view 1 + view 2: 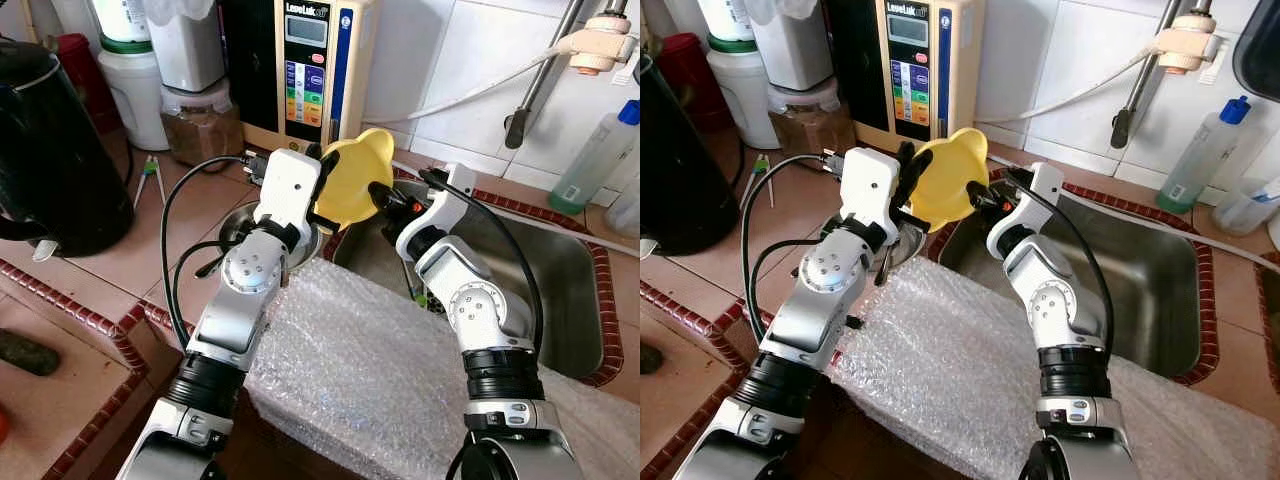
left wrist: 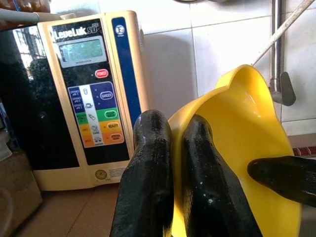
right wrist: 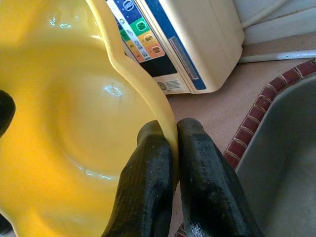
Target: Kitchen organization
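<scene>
Both pincers, left (image 1: 322,186) and right (image 1: 380,194), pinch opposite rims of your yellow bowl (image 1: 358,178) at frame centre; light, slick plastic, grip its rim.

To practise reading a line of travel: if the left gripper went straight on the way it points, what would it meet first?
The left gripper is shut on the yellow bowl. Beyond it, probably the tiled wall beside the water machine; depth is unclear.

Bright yellow wavy-edged plastic bowl (image 1: 355,180); cream water machine (image 1: 318,70) with blue stripe; pinkish tiled bench (image 1: 120,260) with dark red brick edging; clear bubble wrap sheet (image 1: 360,370).
</scene>
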Robot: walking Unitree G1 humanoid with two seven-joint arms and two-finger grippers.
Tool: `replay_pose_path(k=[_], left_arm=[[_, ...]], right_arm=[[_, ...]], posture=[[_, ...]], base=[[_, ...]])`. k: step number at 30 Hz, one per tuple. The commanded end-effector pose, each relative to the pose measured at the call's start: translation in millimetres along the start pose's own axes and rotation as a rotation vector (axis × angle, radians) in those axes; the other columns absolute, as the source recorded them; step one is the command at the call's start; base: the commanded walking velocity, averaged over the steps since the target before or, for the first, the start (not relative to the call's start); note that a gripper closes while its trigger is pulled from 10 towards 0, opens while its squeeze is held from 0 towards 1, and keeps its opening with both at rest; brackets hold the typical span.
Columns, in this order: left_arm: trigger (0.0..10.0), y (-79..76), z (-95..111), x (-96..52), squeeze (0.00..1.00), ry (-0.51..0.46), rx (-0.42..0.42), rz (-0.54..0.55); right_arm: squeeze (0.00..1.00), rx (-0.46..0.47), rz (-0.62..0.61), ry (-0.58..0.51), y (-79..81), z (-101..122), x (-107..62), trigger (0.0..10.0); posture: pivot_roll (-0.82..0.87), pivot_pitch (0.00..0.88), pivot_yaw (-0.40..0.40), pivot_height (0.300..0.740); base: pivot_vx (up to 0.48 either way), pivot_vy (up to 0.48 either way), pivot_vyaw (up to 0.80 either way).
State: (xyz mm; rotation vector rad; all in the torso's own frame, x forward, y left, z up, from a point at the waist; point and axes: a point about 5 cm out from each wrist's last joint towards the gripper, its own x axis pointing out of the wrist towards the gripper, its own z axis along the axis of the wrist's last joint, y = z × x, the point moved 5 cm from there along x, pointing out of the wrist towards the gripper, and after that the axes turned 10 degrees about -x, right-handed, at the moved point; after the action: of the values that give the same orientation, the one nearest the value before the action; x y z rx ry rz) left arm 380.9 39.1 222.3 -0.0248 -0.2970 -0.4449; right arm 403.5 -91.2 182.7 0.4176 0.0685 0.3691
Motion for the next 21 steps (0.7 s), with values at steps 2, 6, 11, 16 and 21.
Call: replay_pose_path(k=[2,6,11,16,21], left_arm=[[10.0,-2.9,15,-1.0,0.0,-0.061,-0.042,-0.031],[10.0,-3.4,12,-1.9,0.93,-0.05,-0.061,-0.038],[10.0,-15.6,9,-6.1,1.0,-0.033,-0.122,-0.126],[10.0,-24.8,9,-8.0,1.0,-0.029,-0.127,-0.172],[10.0,-24.0,6,-10.7,1.0,-0.006,-0.135,-0.188]], right_arm=[[0.0,0.006,-0.132,0.0,-34.8,2,-7.6,0.0],[0.0,-0.002,-0.157,-0.003,-39.9,3,-8.2,0.0],[0.0,-0.014,-0.215,-0.013,-50.6,5,-8.5,0.0],[0.0,-0.011,-0.272,-0.044,-61.4,10,-10.7,0.0],[0.0,-0.047,-0.359,-0.062,-79.2,17,-14.9,0.0]], posture=[[0.02,0.0,-0.03,0.74],[0.02,0.0,-0.03,0.74],[0.03,0.0,-0.028,0.74],[0.03,0.0,-0.026,0.74],[0.03,0.0,-0.022,0.74]], base=[[0.0,0.0,0.0],[0.0,0.0,0.0],[0.0,0.0,0.0],[0.0,0.0,0.0],[0.0,0.0,0.0]])
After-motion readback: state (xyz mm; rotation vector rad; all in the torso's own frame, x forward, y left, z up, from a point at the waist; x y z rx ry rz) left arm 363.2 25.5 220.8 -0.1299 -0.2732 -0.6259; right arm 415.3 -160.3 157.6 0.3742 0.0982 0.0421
